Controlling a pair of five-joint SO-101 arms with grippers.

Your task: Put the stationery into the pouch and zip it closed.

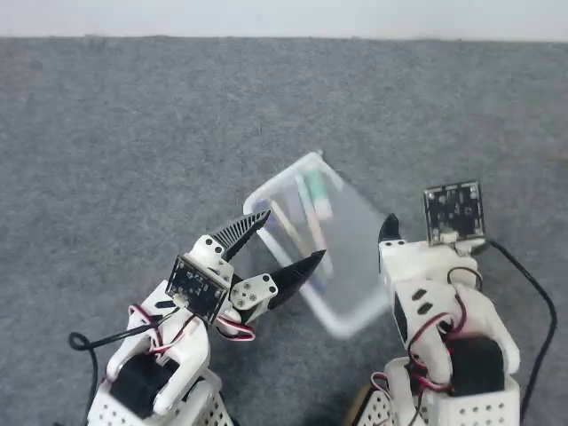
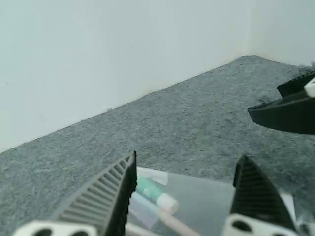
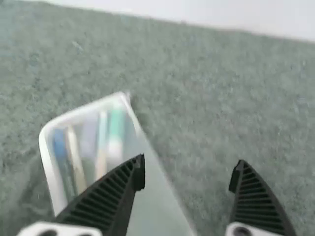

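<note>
A clear pouch (image 1: 342, 244) lies slantwise on the grey mat between the two arms, with pens and a green-and-white marker (image 1: 312, 193) inside it. My left gripper (image 1: 277, 244) stands open at the pouch's left long edge, one finger over that edge. From the left wrist the marker (image 2: 153, 194) shows in the pouch (image 2: 206, 196) below the open left gripper (image 2: 188, 160). My right gripper (image 1: 390, 232) hangs at the pouch's right side. In the right wrist view it (image 3: 190, 162) is open above the pouch (image 3: 88, 142), gripping nothing.
Grey carpet-like mat (image 1: 133, 133) covers the table up to a pale wall (image 1: 284, 18) at the back. The other arm's dark fingers (image 2: 288, 110) show close by at the right edge of the left wrist view. A black cable (image 1: 532, 293) runs by the right arm.
</note>
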